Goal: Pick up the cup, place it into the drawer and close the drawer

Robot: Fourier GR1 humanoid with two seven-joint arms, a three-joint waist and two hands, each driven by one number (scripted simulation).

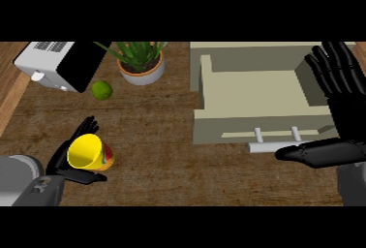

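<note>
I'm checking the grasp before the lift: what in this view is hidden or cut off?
Head view:
The cup: base and left side hidden by the left hand curled round it.
The drawer: right wall covered by the open right hand.
The white appliance: cut off by the upper edge.

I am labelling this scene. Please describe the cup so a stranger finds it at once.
From the potted plant, look towards the view's lower left. There the left hand curls round the cup: bright yellow, unlike the small green fruit beside the plant.
</note>
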